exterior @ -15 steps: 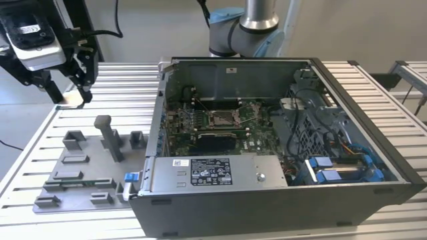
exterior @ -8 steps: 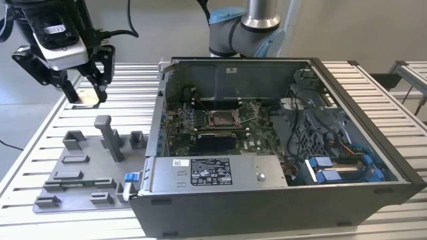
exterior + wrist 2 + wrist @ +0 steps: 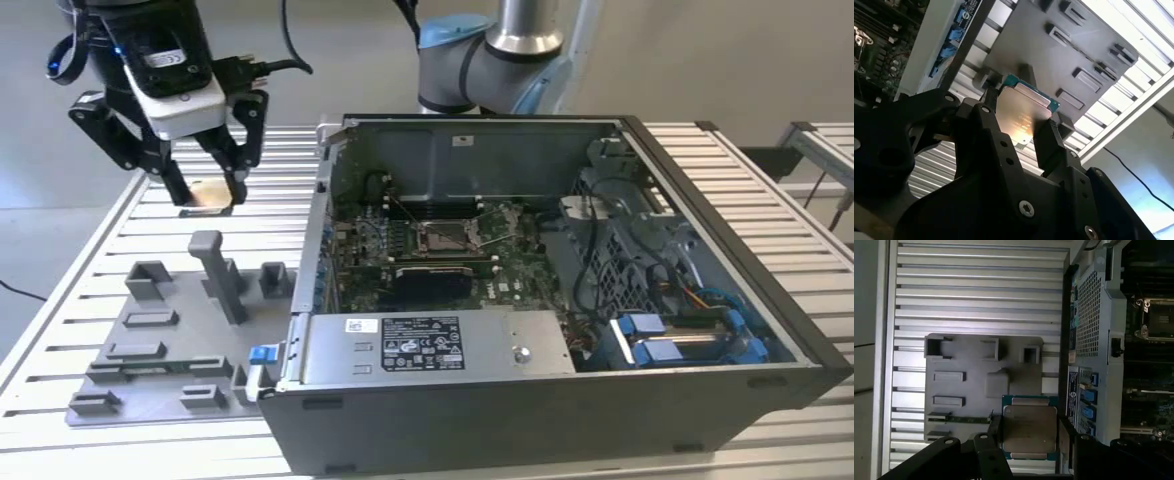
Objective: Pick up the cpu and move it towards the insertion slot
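Note:
My gripper [image 3: 208, 197] hangs above the slatted table at the exterior view's left, shut on the cpu [image 3: 206, 188], which shows a tan face there. In both wrist views the cpu [image 3: 1021, 117] [image 3: 1029, 432] sits between the two black fingers [image 3: 1051, 145] [image 3: 996, 432], its silvery face and green rim showing. It is lifted clear of the grey plastic tray [image 3: 160, 340] [image 3: 979, 380] below it. The insertion slot [image 3: 441, 237] [image 3: 1158, 317], a square metal-framed socket on the green board, lies inside the open computer case to the exterior view's right of the gripper.
The case's grey wall [image 3: 320, 200] stands between the gripper and the socket. A metal box with a white label [image 3: 427, 345] lies along the case's front. Blue drive carriers [image 3: 667, 345] and cables fill the right side. The arm's base [image 3: 487, 60] stands behind the case.

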### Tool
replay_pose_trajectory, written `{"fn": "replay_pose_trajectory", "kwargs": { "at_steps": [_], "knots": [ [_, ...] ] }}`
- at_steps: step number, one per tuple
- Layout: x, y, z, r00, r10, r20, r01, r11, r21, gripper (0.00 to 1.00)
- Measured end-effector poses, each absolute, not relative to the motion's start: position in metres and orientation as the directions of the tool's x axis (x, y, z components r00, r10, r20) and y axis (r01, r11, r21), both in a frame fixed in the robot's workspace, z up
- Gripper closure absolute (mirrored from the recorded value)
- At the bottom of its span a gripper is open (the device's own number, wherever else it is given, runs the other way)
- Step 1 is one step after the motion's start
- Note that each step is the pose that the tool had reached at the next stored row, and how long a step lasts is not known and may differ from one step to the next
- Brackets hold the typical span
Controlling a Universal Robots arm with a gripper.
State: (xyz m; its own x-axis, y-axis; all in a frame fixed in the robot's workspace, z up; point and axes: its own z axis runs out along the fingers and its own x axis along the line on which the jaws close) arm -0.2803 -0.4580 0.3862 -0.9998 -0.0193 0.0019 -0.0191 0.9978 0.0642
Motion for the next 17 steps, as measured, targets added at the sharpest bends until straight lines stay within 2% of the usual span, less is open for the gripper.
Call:
{"fn": "replay_pose_trajectory", "kwargs": {
  "at_steps": [17],
  "knots": [
    [-0.207,-0.458,0.386,-1.0,-0.019,0.002,-0.019,0.998,0.064,1.0]
  ]
}}
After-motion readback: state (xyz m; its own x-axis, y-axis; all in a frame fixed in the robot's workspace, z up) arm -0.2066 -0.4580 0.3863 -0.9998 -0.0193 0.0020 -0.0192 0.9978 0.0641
